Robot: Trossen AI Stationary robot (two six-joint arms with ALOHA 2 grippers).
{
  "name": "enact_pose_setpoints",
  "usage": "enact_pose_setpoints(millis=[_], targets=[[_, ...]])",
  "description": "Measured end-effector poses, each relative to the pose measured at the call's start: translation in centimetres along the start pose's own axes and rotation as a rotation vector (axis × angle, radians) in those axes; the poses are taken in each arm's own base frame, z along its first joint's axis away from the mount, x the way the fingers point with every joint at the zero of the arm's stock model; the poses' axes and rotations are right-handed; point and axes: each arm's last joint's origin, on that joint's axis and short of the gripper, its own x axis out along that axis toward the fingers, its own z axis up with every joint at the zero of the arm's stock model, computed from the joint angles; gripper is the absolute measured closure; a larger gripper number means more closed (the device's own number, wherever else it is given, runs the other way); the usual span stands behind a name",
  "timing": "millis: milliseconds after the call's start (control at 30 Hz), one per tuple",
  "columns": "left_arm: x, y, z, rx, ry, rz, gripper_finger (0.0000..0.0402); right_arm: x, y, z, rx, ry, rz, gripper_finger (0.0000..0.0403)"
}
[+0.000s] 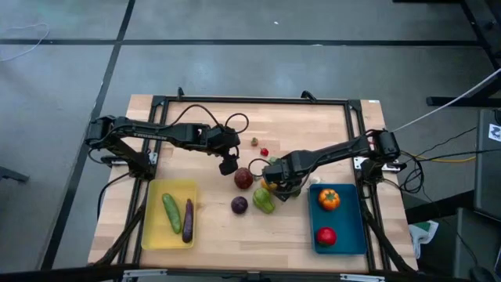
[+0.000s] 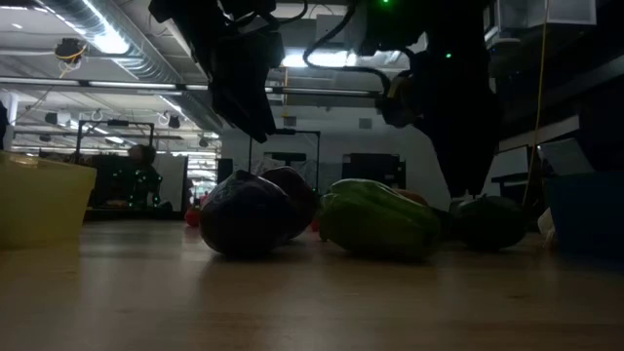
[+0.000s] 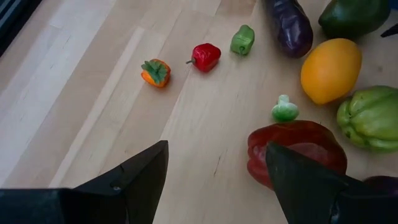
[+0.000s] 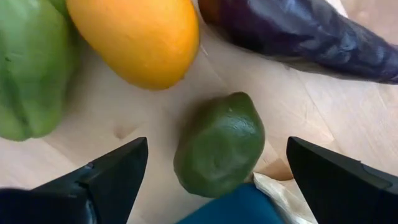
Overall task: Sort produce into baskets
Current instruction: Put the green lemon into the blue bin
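Wooden table from above: the left gripper hovers near the red pepper. Left wrist view: fingers part open, pepper off-centre, so one finger may push it away. Right wrist view: the right gripper, fingers wide, frames the avocado, which lies just short of the blue basket; a finger may catch the rim.

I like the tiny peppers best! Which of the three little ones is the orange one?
The orange pepper sits at one end of the row, beside the red pepper in the middle; the green pepper is at the other end. It has a green stem cap.
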Motion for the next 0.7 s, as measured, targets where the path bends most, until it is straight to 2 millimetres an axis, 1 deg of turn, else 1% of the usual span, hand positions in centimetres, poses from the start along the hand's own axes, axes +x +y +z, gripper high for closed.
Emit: enact_pose_setpoints(millis=[300,600,700], targets=[[0.0,0.0,0.0,0.001,0.001,0.000,0.0137,1.9,0.2,0.2,-0.001,0.060,-0.063,0.0024],[0.0,0.0,0.0,0.002,0.001,0.000,0.0137,2.1,0.2,0.3,-0.001,0.061,-0.063,0.0024],[0.0,0.0,0.0,0.002,0.001,0.000,0.0137,2.4,0.3,0.4,-0.001,0.067,-0.070,0.0025]])
